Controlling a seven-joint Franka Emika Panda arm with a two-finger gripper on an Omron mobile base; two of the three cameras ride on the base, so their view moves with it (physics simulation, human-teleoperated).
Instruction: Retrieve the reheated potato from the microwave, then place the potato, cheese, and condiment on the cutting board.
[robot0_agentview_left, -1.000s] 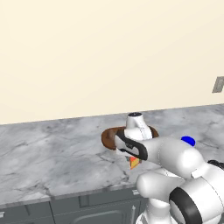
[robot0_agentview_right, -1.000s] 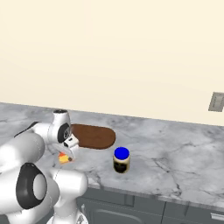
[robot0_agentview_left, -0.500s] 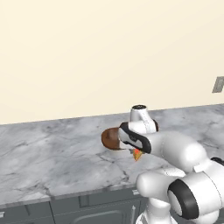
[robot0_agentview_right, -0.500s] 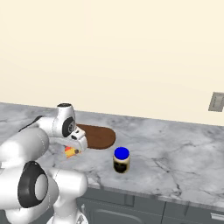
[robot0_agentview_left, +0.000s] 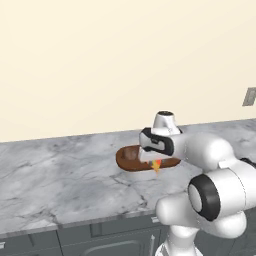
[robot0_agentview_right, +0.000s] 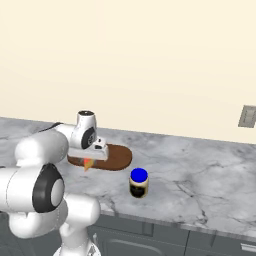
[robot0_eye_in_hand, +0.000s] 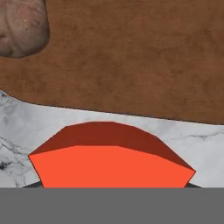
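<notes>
Over the cutting board (robot0_agentview_left: 131, 159) edge, gripper (robot0_agentview_left: 155, 165) has moved in, clamped on cheese (robot0_eye_in_hand: 109, 159); potato (robot0_eye_in_hand: 22, 27) already on board.

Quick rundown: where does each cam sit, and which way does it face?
Left base view: behind-left, looking forward-down at the cutting board; arm rises lower right.
Right base view: behind-right, same counter, bottle; arm lower left.
Hand view: looks down along the gripper at cheese, board, potato.
Shared: the board and the cheese.
</notes>
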